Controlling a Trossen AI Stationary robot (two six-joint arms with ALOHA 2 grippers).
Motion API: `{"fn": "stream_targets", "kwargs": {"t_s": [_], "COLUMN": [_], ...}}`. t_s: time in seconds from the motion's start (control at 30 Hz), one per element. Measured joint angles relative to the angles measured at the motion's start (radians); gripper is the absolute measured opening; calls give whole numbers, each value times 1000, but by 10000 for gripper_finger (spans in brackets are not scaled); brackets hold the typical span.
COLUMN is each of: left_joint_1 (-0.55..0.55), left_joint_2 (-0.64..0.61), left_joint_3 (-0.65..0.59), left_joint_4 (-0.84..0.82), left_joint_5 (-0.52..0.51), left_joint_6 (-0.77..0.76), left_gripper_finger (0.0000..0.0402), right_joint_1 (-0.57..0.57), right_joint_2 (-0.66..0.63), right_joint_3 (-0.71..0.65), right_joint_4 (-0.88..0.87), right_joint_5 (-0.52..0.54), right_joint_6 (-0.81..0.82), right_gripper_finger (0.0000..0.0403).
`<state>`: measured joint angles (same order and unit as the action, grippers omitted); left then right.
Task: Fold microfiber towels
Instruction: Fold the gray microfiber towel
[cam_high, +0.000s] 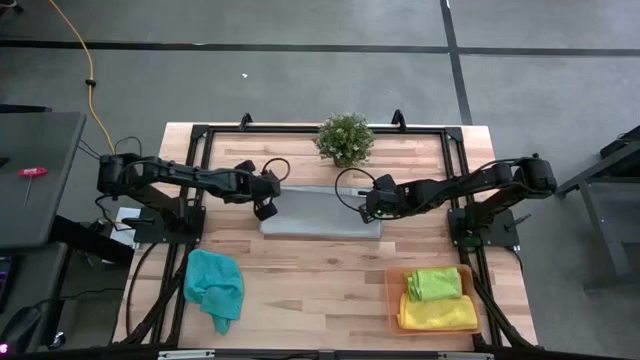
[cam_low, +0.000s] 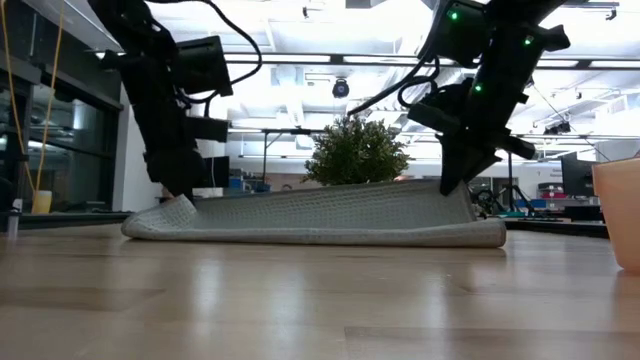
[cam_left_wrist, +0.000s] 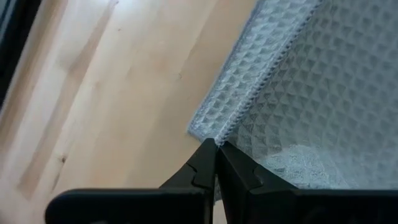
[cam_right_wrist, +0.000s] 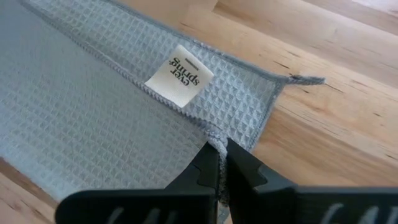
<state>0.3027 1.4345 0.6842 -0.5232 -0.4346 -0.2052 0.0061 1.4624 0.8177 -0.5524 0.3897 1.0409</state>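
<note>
grey towel (cam_right_wrist: 93, 118): I am pinching soft matt cloth, waffle-woven, with a stitched hem
label (cam_right_wrist: 180, 75): showing as a smooth white woven tab with dark print
my fingers (cam_left_wrist: 205, 171): looking like matt black plastic
table (cam_high: 320, 285): showing pale wood planks with a smooth, faintly shiny finish
teal towel (cam_high: 215, 285): lying as fuzzy matt cloth
tray (cam_high: 392, 300): showing as translucent orange plastic

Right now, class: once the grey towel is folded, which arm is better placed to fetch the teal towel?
Probably the left. The teal towel lies on the left gripper's side of the table; the right gripper, also pinching the grey towel, sits nearer the orange tray.
</note>
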Motion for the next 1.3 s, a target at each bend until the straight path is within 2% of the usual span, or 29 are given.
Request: {"fn": "stream_targets", "kwargs": {"t_s": [0.2, 0.5, 0.63, 0.8, 0.93, 1.03, 1.23, 1.3], "left_joint_1": [0, 5, 23, 54, 70, 69, 69, 68], "left_joint_2": [4, 4, 4, 3, -13, -41, -68, -67], "left_joint_3": [0, 0, 0, 0, 0, 0, 0, 0], "left_joint_4": [8, 24, 37, 41, 25, 18, 50, 56], "left_joint_5": [-117, -124, -133, -134, -132, -81, 138, 159], "left_joint_6": [24, 122, 160, 194, 169, 144, 157, 168], "left_gripper_finger": [5, 8, 34, 85, 119, 134, 141, 140], "right_joint_1": [0, -26, -37, -39, -39, -40, -44, -55], "right_joint_2": [0, -1, -1, -1, -1, -1, -1, -1], "right_joint_3": [0, 0, 0, 0, 0, 0, 0, 0], "right_joint_4": [2, 1, -5, 0, 1, 2, 3, 3], "right_joint_5": [2, 2, 2, 2, 2, 2, -1, -19], "right_joint_6": [-1, -1, -1, -1, -1, -4, -2, -3], "right_gripper_finger": [0, 0, 0, 0, 0, 0, 1, 6]}}
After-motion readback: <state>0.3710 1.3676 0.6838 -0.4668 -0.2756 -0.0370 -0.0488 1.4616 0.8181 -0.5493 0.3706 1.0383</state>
